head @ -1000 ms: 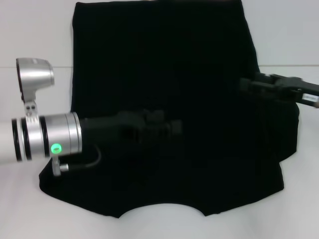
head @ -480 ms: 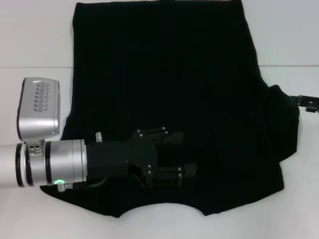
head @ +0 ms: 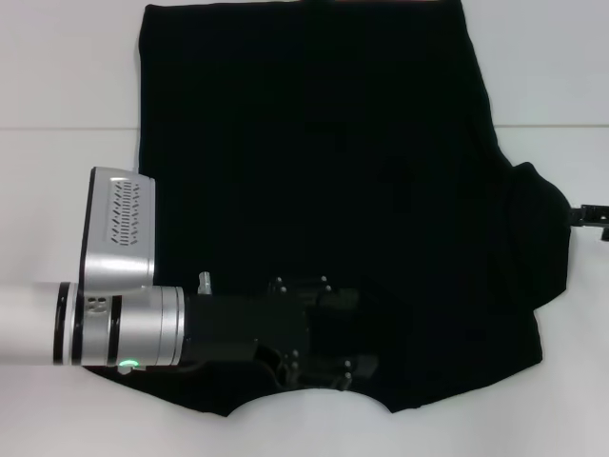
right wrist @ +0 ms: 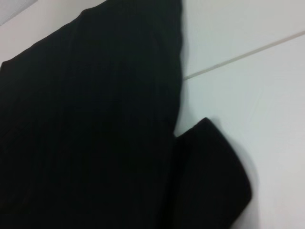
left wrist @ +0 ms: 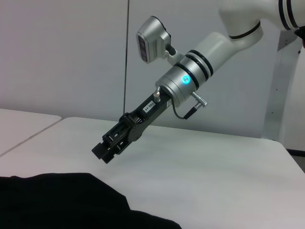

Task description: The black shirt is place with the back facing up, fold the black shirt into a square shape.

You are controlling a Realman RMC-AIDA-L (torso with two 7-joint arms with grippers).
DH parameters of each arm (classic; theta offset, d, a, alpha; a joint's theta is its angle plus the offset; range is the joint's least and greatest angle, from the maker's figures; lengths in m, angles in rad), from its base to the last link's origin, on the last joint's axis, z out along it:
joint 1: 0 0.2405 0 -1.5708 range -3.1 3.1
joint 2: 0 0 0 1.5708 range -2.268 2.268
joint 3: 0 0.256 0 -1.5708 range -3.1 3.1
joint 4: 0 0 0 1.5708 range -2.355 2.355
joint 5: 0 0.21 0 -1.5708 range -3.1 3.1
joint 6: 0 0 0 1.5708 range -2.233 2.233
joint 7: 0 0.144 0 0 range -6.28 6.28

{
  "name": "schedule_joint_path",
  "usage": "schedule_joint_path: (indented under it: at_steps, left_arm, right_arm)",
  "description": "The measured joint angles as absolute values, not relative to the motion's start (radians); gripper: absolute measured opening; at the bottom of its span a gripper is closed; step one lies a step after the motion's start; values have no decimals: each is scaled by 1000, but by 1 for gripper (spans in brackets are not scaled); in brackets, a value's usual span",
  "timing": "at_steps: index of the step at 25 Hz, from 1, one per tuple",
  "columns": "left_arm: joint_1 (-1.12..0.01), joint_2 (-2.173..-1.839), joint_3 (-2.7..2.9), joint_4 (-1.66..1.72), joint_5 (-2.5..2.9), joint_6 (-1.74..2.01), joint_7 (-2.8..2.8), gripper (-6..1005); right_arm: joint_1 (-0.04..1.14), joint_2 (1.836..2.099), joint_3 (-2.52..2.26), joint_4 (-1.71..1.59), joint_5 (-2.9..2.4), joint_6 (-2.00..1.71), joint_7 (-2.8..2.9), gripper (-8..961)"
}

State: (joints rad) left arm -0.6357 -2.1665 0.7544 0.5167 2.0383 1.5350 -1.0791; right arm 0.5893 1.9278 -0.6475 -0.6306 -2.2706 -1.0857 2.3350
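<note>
Head view: the shirt [head: 324, 190] is spread flat on a white table [head: 57, 86], filling most of the middle, curved neckline at the near edge, hem at the far edge. The right sleeve is seen sticking out at the right side, rounded; the left side looks straight, with any sleeve there not made out. The left gripper [head: 328, 367] is reached in from the left over the near part of the shirt, just by the neckline; its black fingers merge with the black cloth, so how they are set cannot be told. A silver wrist section with a green light is seen behind it. The right gripper [head: 592, 215] is only seen as a small dark tip at the right edge, off the shirt, just beside the right sleeve. Left wrist view: the right gripper [left wrist: 106, 151] is seen farther off, angled down above the bare table [left wrist: 214, 162], apart from the shirt [left wrist: 57, 200] edge; whether its fingers are parted cannot be told from this angle. Right wrist view: only the shirt [right wrist: 86, 119] body and the rounded sleeve are seen on the table [right wrist: 248, 71]; a seam line in the table runs up to the cloth edge. No containers are seen in any view.
</note>
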Motion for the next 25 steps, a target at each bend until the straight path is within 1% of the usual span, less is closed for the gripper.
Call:
schedule_joint_path:
  at_steps: [7,12,16,20,25]
  left_arm:
    - [-639,-2164,738,522,2036,1535,-1129,824]
    - [-639,-2164,738,523,2034,1534,-1134,823]
    - [-638,-2164,738,523,2033,1531,-1134,821]
    - [-637,-2164,737,523,2020,1531,-1134,820]
    - [-637,-2164,735,523,2020,1530,-1134,818]
  right_arm:
    - [632,1941,-667,-570,-2282,-1032,2326,742]
    - [649,1944,-695,-534,-2285,-982,2325,739]
    - [659,1959,-703,-527,-2284,-949,2313,737]
    - [667,1981,-705,-524,-2284,-898,2301,735]
    - [669,2001,-699,-521,-2279,-867,2272,584]
